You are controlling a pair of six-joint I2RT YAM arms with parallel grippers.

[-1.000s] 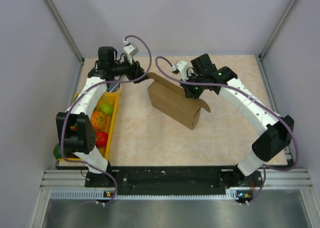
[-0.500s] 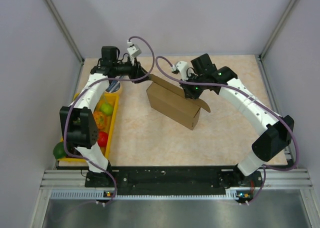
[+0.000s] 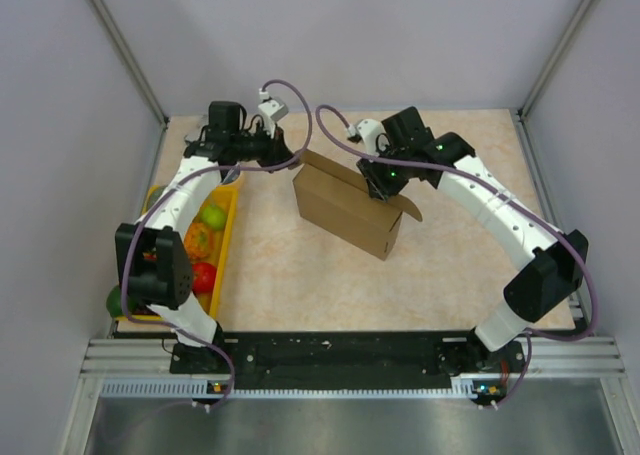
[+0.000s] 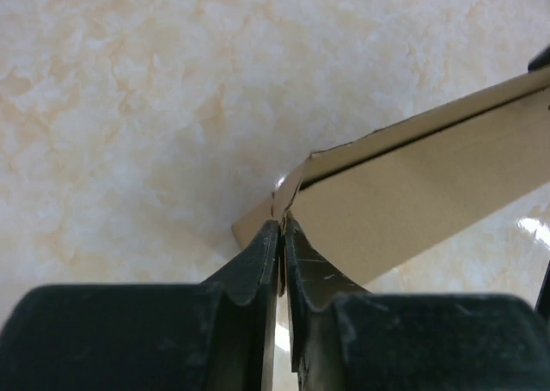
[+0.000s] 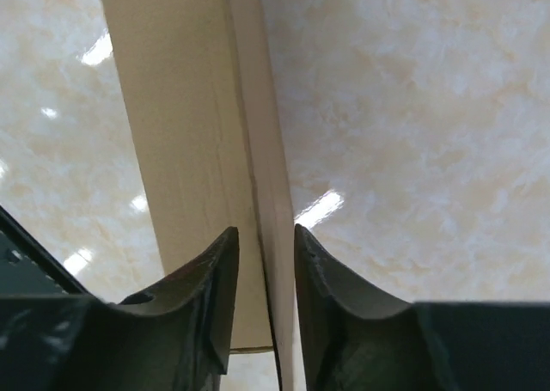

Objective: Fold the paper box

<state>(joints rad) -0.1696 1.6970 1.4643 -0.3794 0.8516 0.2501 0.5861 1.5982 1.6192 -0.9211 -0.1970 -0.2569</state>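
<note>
The left arm has been swinging in toward the paper box. The left jaws, spread and clear of the box a second ago, are now closing on the corner of its left flap. The box itself is lying where it was.

Nearest the bases, a yellow tray is sitting along the left edge of the surface. It is holding a red fruit, an orange fruit and a green fruit. Further in, the box is resting near the middle of the surface. It is a brown carton lying at a slant, with a flap sticking out at each end.

The right arm is reaching over the box's right end. The right jaws are standing slightly apart astride a cardboard edge, and it is not possible to tell whether their fingertips are squeezing it. At the box's far left corner, the left jaws are pressing almost together, their fingertips pinching the tip of the flap.
</note>
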